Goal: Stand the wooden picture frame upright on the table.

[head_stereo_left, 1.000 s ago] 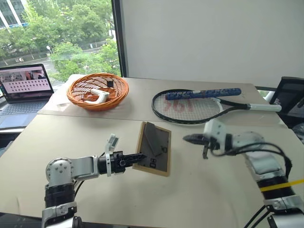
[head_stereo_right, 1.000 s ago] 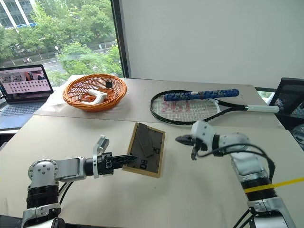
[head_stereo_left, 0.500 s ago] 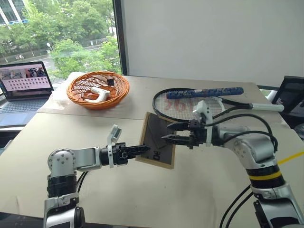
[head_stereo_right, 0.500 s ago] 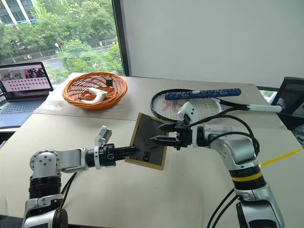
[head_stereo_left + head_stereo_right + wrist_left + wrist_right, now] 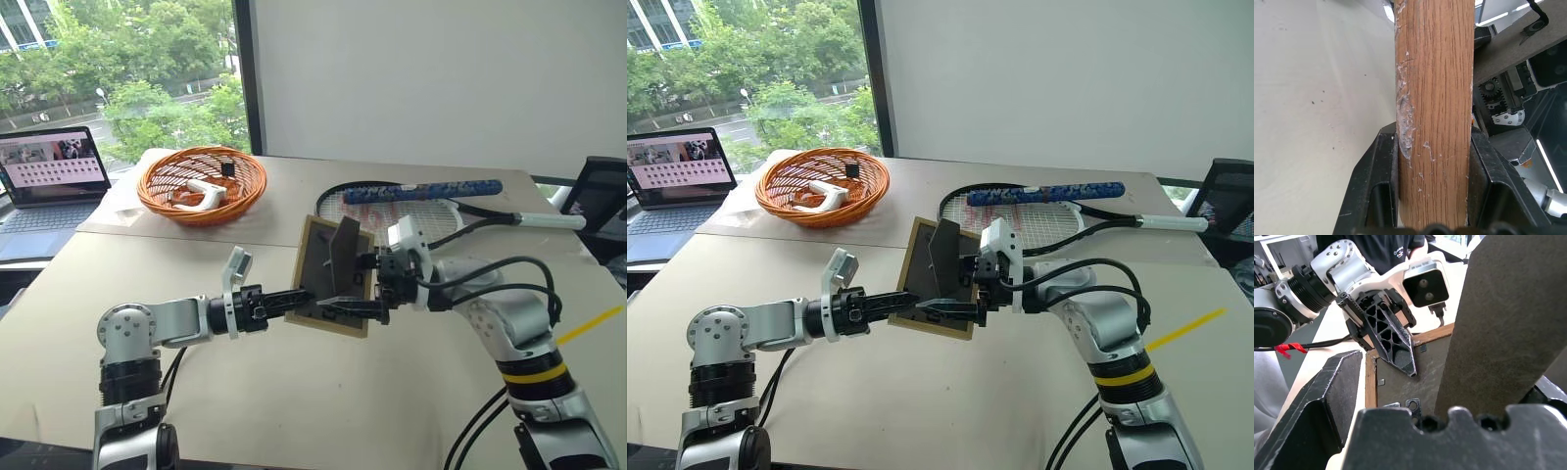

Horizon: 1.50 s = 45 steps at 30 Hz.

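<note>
The left gripper point(image 5: 294, 298) was clamped on the frame point(image 5: 333, 276) at its near left edge; in the left wrist view both fingers point(image 5: 1376, 181) pressed flat on the wooden rim, so the frame was pinched by its thickness. That grip held the frame lifted off the table point(image 5: 196, 392), tilted with its dark back toward the camera, probably so the back stayed reachable from the right.

The prop stand point(image 5: 343, 257) was swung out from the back, sticking up and away from the board. The right gripper point(image 5: 358, 289) had its fingers spread wide around the stand; in the right wrist view the stand sat between the open jaws, close to one side, nothing pinched yet. Judged as the step of grabbing or pulling the stand further open, so the frame could rest on it once put down.

The frame hung over the middle of the table, just in front of the racket point(image 5: 431, 211), well apart from the basket point(image 5: 201, 186) and laptop point(image 5: 54, 181) at the far left.

Risk: a one-edge pinch could let the frame pivot if the right side pushed on the stand.
</note>
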{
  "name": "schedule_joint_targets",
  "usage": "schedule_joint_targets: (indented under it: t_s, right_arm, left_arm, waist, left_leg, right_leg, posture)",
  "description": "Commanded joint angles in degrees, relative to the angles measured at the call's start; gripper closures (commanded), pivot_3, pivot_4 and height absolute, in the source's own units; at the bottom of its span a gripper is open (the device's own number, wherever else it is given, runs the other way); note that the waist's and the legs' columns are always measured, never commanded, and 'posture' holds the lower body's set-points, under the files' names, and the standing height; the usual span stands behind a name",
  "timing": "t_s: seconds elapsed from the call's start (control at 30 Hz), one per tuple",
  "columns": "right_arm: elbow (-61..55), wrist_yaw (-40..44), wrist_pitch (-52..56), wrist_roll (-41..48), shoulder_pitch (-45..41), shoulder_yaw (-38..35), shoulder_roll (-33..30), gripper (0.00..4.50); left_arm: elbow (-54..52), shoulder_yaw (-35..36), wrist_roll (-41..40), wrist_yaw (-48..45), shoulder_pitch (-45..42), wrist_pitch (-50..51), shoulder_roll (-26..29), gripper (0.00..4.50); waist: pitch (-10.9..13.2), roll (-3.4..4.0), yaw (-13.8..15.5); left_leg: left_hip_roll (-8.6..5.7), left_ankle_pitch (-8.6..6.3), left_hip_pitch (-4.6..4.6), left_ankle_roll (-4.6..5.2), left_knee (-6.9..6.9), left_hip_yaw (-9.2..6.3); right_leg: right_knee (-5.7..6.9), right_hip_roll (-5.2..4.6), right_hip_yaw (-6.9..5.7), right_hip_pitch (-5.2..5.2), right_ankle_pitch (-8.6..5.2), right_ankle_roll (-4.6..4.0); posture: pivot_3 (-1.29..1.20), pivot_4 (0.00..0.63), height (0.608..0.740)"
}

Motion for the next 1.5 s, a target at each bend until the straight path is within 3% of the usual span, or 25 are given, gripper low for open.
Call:
schedule_joint_targets:
  t_s: [0.03,0.13,0.33,0.43,0.6,0.73,1.03,1.2,1.27,1.33,1.43,1.5]
  right_arm:
    - [-0.65,0.36,-6.14,-3.71,0.81,-2.76,-3.23,0.08]
    - [5.40,-0.64,-12.66,-10.50,1.81,-3.26,-7.23,0.08]
    - [6.75,2.18,-13.38,-8.51,3.49,-7.66,-11.53,0.08]
    - [7.87,0.88,-26.02,-17.24,5.23,-4.62,-12.06,0.08]
    - [17.89,-9.53,-55.31,-36.67,3.73,1.54,-10.50,0.08]
    - [23.25,-29.77,-73.66,-51.93,0.58,1.64,-5.47,0.08]
    - [26.12,-40.15,-81.29,-58.04,-3.13,3.05,-2.00,0.08]
    - [28.91,-39.94,-82.68,-57.72,-4.26,4.41,-1.85,1.35]
    - [29.77,-40.10,-83.10,-57.71,-4.41,4.69,-2.08,2.20]
    - [30.35,-40.28,-83.41,-57.63,-4.37,4.64,-2.26,2.57]
    - [31.19,-39.72,-83.12,-56.26,-4.39,4.25,-2.63,3.18]
    - [31.72,-38.74,-82.22,-54.10,-4.39,3.87,-2.79,3.18]
  left_arm:
    - [1.65,0.58,-4.50,1.12,-0.12,-1.32,1.09,3.30]
    - [3.62,0.35,-8.39,1.20,0.27,-1.02,2.27,3.30]
    - [10.06,-0.22,-15.29,2.38,0.59,-2.20,6.28,3.30]
    - [13.37,-1.86,-19.42,2.25,-0.06,-2.44,7.82,3.30]
    - [18.37,-6.53,-24.92,1.19,-1.39,-1.38,10.39,3.30]
    - [20.39,-10.11,-25.78,0.78,-2.07,-1.04,11.50,3.30]
    - [18.73,-13.64,-27.23,-1.06,-1.69,-2.40,12.82,3.30]
    - [11.69,-13.61,-21.97,-3.32,0.88,-3.96,12.62,3.30]
    - [10.58,-13.66,-20.52,-4.14,1.53,-4.30,13.10,3.30]
    - [8.90,-12.85,-18.74,-5.75,2.30,-4.95,13.74,2.30]
    - [2.18,-9.84,-12.46,-11.26,4.78,-9.20,15.20,1.26]
    - [-2.92,-8.00,-5.68,-15.81,7.10,-14.59,16.46,0.62]
  waist:
    - [0.00,0.00,0.00]
    - [0.00,0.00,0.01]
    - [0.01,0.00,-0.10]
    - [0.01,0.00,-0.29]
    - [0.01,0.00,-0.15]
    - [0.01,0.00,-0.25]
    - [0.02,0.02,0.12]
    - [0.02,0.02,0.07]
    - [0.02,0.02,0.04]
    - [0.03,0.01,-0.04]
    - [0.03,0.02,-0.20]
    - [0.03,0.02,-0.22]
  left_leg:
    - [0.00,0.00,0.00,0.00,0.00,0.00]
    - [0.00,0.00,0.00,0.00,0.01,0.00]
    - [0.00,0.00,0.00,0.00,-0.04,0.01]
    - [0.00,0.00,0.00,0.00,-0.06,0.01]
    - [0.00,0.04,0.00,-0.07,-0.04,0.01]
    - [-0.01,0.08,0.00,-0.13,-0.08,0.01]
    - [-0.01,0.17,0.01,-0.26,-0.14,-0.03]
    - [-0.01,0.22,0.01,-0.34,-0.12,-0.04]
    - [-0.01,0.23,0.02,-0.35,-0.12,-0.06]
    - [-0.01,0.23,0.03,-0.35,-0.12,-0.06]
    - [0.00,0.25,0.03,-0.34,-0.12,-0.09]
    - [-0.01,0.27,0.03,-0.37,-0.13,-0.07]
  right_leg:
    - [0.00,0.00,0.00,0.00,0.00,0.00]
    - [0.00,0.00,0.00,-0.01,0.00,0.00]
    - [-0.02,0.00,0.02,-0.05,0.00,0.00]
    - [-0.01,0.00,0.01,-0.06,0.00,0.00]
    - [-0.02,0.00,0.01,-0.10,-0.01,0.01]
    - [0.00,0.00,0.01,-0.14,0.00,0.00]
    - [0.04,-0.01,-0.04,-0.08,0.02,-0.04]
    - [0.06,-0.01,-0.06,-0.04,0.03,-0.05]
    - [0.09,0.00,-0.06,-0.04,0.03,-0.05]
    - [0.11,0.00,-0.05,-0.04,0.03,-0.05]
    - [0.17,0.01,-0.08,-0.05,0.03,-0.06]
    - [0.19,0.00,-0.06,-0.06,0.03,-0.06]
  posture:
    - [0.00,0.150,0.723]
    - [0.00,0.150,0.723]
    - [0.00,0.150,0.723]
    - [0.00,0.150,0.723]
    - [0.00,0.150,0.723]
    - [0.00,0.150,0.723]
    - [0.00,0.150,0.723]
    - [0.00,0.150,0.723]
    - [0.00,0.150,0.723]
    - [0.00,0.150,0.723]
    - [0.00,0.150,0.723]
    - [0.00,0.150,0.723]
